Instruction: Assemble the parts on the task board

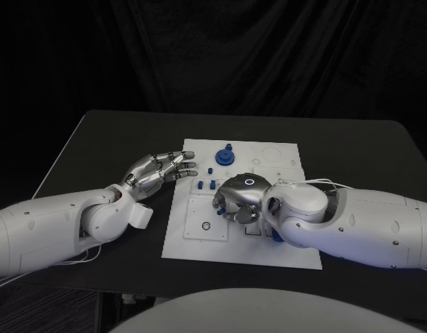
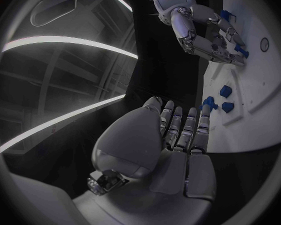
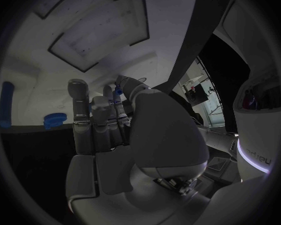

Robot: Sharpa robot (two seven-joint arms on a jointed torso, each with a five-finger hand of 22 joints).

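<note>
1. Parts lay scattered on the task board (image 1: 198,243), the white plate at the centre of the head view: a larger blue part (image 1: 226,155) stood near the board's top edge, and several small blue pieces (image 1: 205,184) sat just below it toward the board's left side.
2. Right hand (image 1: 241,198) hung over the middle of the board with its back to the head camera and its fingers curled downward. In the right wrist view the fingers (image 3: 97,116) were drawn together around a small blue piece (image 3: 117,91) showing at the fingertips, so the hand appeared to pinch it.
3. Left hand (image 1: 158,171) hovered at the board's left edge, in the left-centre of the head view, fingers extended side by side and slightly bent, pointing toward the small pieces and holding nothing. The left wrist view showed the same straight fingers (image 2: 181,127) reaching toward blue pieces (image 2: 225,98) on the board.
4. Black table (image 1: 93,146) carried the board; behind it, across the upper half of the head view, hung a dark curtain (image 1: 233,55).
5. Right forearm and hand hid the lower middle of the board, and the shape of the pinched piece could not be made out.
</note>
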